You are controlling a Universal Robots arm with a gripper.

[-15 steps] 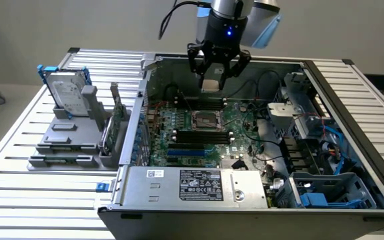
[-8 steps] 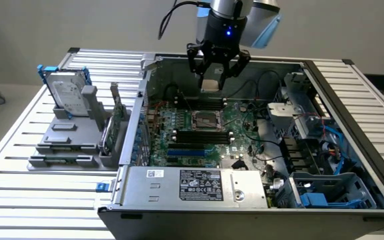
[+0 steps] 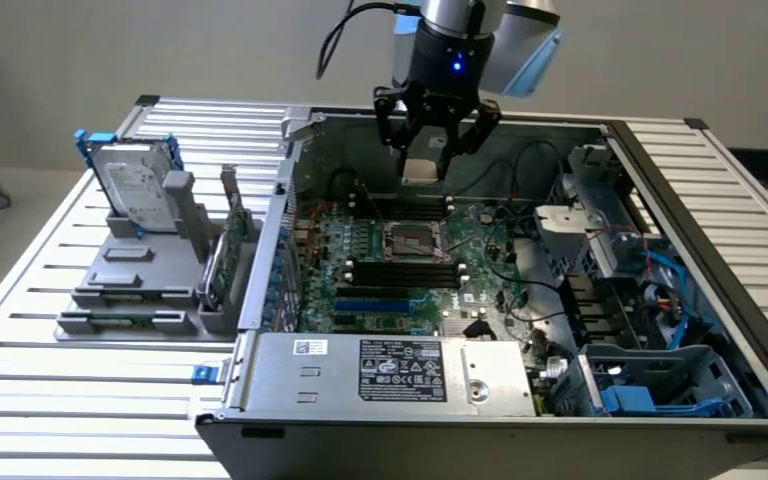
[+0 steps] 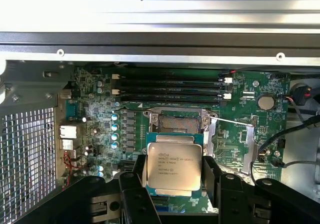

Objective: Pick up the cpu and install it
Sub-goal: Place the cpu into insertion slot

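The black hand (image 3: 432, 135) grips the flat square cpu (image 4: 173, 166) over the green motherboard (image 4: 239, 126); the wrist view reveals lettering on its silvery lid.

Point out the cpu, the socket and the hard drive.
cpu (image 4: 173, 166), wrist view, middle of its metal top.
socket (image 3: 410, 241), exterior view, its centre.
hard drive (image 3: 129, 185), exterior view, its silver face.

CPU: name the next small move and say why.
Likely ease the end effector toward the socket until the cpu sits squarely over it. It grips the cpu in the air above the motherboard, and the wrist view shows the open socket offset from the chip, not beneath it.
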